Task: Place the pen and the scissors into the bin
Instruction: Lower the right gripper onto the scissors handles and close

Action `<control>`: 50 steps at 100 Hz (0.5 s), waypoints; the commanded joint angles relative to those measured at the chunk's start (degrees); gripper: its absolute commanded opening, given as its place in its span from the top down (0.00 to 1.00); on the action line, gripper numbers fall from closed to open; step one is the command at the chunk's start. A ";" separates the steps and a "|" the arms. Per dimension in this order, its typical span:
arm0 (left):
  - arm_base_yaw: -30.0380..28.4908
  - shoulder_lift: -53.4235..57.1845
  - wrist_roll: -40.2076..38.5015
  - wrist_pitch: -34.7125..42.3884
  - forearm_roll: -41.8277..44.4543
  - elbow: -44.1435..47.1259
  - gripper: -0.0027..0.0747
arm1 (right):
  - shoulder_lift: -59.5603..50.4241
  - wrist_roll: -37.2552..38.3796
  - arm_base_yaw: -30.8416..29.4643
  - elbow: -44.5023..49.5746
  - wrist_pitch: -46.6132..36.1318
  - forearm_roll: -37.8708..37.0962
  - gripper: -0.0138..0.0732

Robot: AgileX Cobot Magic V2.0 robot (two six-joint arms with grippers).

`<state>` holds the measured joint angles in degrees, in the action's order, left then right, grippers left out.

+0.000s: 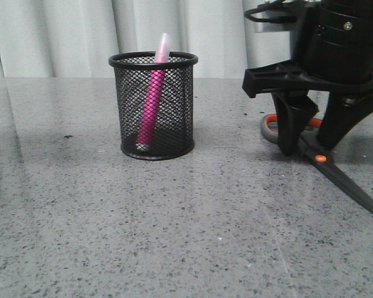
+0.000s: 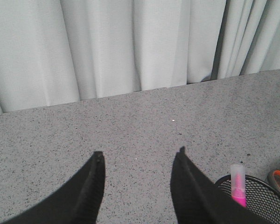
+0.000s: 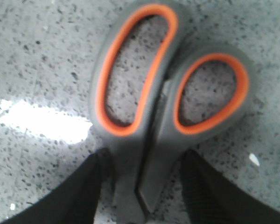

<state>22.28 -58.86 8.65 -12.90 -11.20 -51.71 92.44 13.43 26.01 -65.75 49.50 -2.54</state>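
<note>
Scissors (image 1: 323,162) lie flat on the speckled grey table (image 1: 174,236), well to the right of the black mesh pencil cup (image 1: 153,105), with their dark blades pointing toward the front right. The pink pen (image 1: 152,105) already stands tilted inside the cup, its pale tip above the rim. The right gripper (image 1: 309,146) is down over the scissors with its jaws spread, one finger on each side of the neck just below the grey, orange-lined handles (image 3: 168,93); it has not closed on them. The left gripper (image 2: 137,186) hangs spread and empty above the table near the cup.

The scissors look rigid and moderately heavy, blade-heavy at one end, with smooth plastic handles that could slip. Pinching the narrow neck by the orange pivot (image 1: 321,158) seems best, near the balance point. Lying so flat, the fingers must reach nearly to the tabletop
</note>
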 commanded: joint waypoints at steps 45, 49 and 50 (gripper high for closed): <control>-0.28 1.20 -0.39 4.37 -0.57 -1.56 0.59 | -2.79 0.10 0.56 -0.87 0.80 -2.52 0.93; -0.28 1.20 -0.39 4.37 -0.57 -1.56 0.59 | -4.31 0.10 0.56 -0.87 0.63 -2.81 0.93; -0.28 1.20 -0.39 4.37 -0.57 -1.56 0.59 | -4.59 0.10 0.56 -0.74 0.63 -2.95 0.93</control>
<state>22.28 -58.86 8.65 -12.90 -11.20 -51.71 91.86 13.43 26.64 -65.81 49.51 -3.67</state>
